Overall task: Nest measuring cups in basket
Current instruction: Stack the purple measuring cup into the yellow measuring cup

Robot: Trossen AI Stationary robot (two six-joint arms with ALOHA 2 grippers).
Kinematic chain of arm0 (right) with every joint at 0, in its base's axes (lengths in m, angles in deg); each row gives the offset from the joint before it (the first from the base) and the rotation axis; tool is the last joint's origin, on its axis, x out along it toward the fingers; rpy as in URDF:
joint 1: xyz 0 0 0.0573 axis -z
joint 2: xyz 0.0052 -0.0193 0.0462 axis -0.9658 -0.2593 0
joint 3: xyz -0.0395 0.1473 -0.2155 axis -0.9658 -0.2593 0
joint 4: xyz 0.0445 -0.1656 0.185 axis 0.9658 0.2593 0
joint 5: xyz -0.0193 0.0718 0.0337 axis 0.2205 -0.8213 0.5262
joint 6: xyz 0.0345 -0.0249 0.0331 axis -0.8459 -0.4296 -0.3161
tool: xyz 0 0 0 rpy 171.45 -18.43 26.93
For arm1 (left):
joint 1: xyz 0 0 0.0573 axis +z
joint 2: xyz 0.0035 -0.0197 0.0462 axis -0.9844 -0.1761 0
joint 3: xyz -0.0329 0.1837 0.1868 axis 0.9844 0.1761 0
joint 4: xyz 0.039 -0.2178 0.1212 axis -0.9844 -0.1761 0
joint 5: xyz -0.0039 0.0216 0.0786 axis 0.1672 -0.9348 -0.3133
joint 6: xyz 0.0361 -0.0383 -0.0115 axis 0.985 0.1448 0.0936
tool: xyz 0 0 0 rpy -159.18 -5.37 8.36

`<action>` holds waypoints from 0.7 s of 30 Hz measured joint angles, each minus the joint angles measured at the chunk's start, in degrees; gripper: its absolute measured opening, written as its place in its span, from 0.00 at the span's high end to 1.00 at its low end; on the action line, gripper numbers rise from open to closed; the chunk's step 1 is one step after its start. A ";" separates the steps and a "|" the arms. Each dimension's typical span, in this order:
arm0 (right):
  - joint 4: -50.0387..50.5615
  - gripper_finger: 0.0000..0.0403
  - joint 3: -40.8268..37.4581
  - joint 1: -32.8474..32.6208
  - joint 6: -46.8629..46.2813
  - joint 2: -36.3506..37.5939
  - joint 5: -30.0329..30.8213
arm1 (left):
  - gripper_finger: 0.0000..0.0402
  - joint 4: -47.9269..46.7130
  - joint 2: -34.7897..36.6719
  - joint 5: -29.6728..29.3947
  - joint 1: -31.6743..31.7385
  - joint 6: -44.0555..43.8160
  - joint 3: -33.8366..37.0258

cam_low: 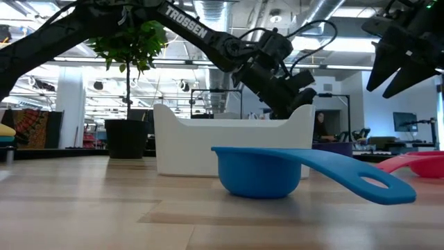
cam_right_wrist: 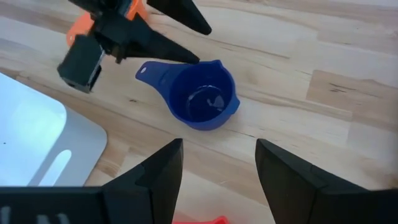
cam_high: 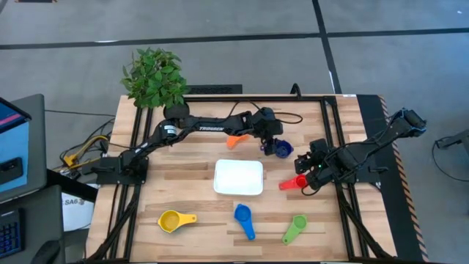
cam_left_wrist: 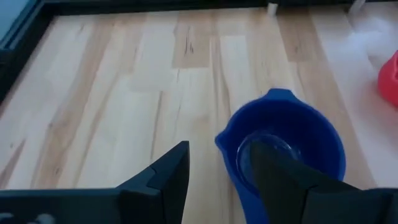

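Observation:
The dark blue cup [cam_high: 278, 149] stands upright on the table beyond the white basket [cam_high: 238, 177]. My left gripper [cam_left_wrist: 221, 149] is open at its handle side: one finger is over the cup's inside, the other outside its wall. The orange cup [cam_high: 236, 141] lies just left of it. My right gripper [cam_right_wrist: 217, 165] is open and raised off the table, above the red cup [cam_high: 293, 182], right of the basket. Along the near edge lie the yellow cup [cam_high: 174, 220], the blue cup [cam_high: 244, 218] and the green cup [cam_high: 294, 227]. The blue cup is light blue. My left gripper stands astride the dark blue cup's wall next to the handle [cam_right_wrist: 147, 70], slanting down from the table's left. One finger [cam_left_wrist: 273, 174] reaches over the rim above the inside. I cannot tell whether either finger touches the cup, which sits flat on the table.
A potted plant [cam_high: 154, 77] stands at the far left corner. The basket [cam_low: 229, 139] holds nothing that I can see. Bare wood lies left of the basket and between it and the near row of cups. Black frame rails run along the table's sides.

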 joint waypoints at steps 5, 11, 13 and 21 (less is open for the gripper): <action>-0.46 0.44 0.00 0.00 0.02 0.00 0.00 | 0.61 0.50 -0.19 0.52 -0.04 -1.84 1.45; -1.00 0.44 0.00 0.00 0.01 0.01 -0.12 | 0.64 0.76 -0.10 0.06 -0.04 -1.89 1.33; -1.30 0.44 0.00 0.00 0.02 0.00 -0.15 | 0.67 1.02 -0.10 0.06 -0.04 -1.85 1.31; -1.81 0.44 0.00 0.00 0.04 0.00 -0.20 | 0.74 -0.20 -0.10 0.12 -0.47 -1.97 1.31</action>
